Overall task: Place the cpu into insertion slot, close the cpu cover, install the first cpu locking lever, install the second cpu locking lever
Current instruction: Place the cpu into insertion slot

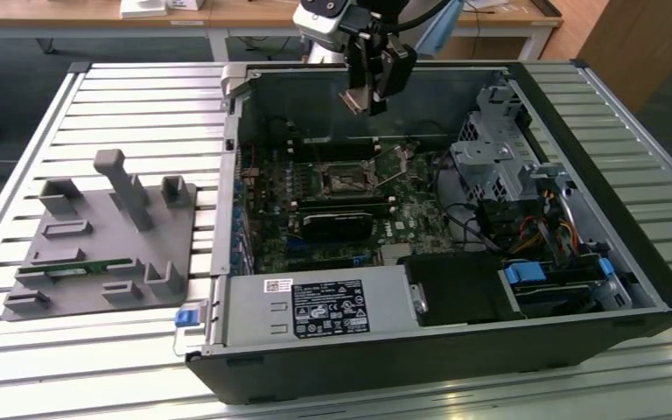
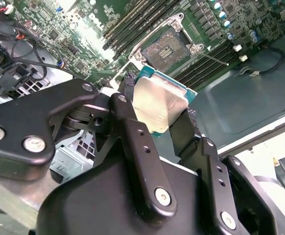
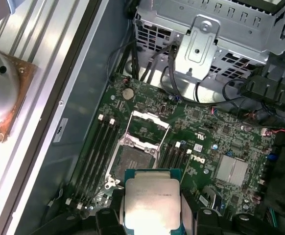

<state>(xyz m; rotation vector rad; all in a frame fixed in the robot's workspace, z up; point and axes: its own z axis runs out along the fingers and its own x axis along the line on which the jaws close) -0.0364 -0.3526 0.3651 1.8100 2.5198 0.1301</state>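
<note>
The pincer [image 2: 157,118] is clenched on the cpu [image 2: 160,103], its fingers [image 2: 129,117] pressing two opposite edges with the silvery top facing the wrist cameras. In the exterior view the pincer [image 1: 367,92] hangs high over the open case [image 1: 616,131] on the slatted bench [image 1: 137,87], and the slot [image 1: 342,179] lies well below it, at about 6 o'clock.

In the first wrist view the cpu [image 3: 152,200] sits just short of the slot [image 3: 132,161] and not yet over it. The cover [image 3: 147,128] is swung open on the slot's far side, so the recess is bare.

Doing this well looks to be a matter of squareness. Bring the chip's edges parallel to the slot's rim and hold it level. Then lower it straight, with no sideways sliding over the contacts, and let go only once it rests flat inside the rim.
</note>
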